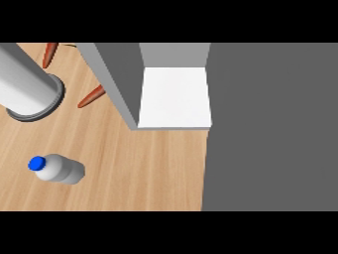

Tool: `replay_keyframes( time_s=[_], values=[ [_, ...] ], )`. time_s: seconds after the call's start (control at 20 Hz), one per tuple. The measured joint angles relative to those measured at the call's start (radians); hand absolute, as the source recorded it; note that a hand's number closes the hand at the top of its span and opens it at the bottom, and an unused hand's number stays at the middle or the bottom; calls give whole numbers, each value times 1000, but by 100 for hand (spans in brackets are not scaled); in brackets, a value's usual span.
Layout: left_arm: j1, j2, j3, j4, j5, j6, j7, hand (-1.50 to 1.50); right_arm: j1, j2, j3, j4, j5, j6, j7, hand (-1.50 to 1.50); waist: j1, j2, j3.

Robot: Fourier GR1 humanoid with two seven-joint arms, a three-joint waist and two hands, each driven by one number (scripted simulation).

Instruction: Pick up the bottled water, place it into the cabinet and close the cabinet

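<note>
One bottled water [57, 168] stands on the wooden worktop [142, 173], no robot hand in sight.

At far left a large grey cylinder [18, 82] runs out of view at the upper edge; two orange pieces [91, 96] beside it are partly hidden and hard to identify. The blue-capped bottle stands near left with bare wood all round. At the centre, the open cabinet [173, 96] shows one white shelf; its grey door [281, 129] covers everything further right.
</note>
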Motion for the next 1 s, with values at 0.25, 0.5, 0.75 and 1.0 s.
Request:
replay_keyframes(
  time_s=[0.25,0.5,0.75,1.0],
  values=[
    [10,-8,1,41,-61,-19,15,-150,90,-1,39,-30,31,12,-44,-150,-5,0,0],
    [-43,-14,-4,171,-128,-56,-10,-150,169,-7,88,-51,63,20,-89,-150,-13,1,-1],
    [-94,-40,-37,343,-246,-104,-75,-150,220,-22,110,-59,75,30,-130,-150,-18,3,-1],
    [-144,-72,-71,537,-356,-149,-162,-150,296,-38,141,-62,88,42,-198,-150,-28,3,-2]
  ],
)
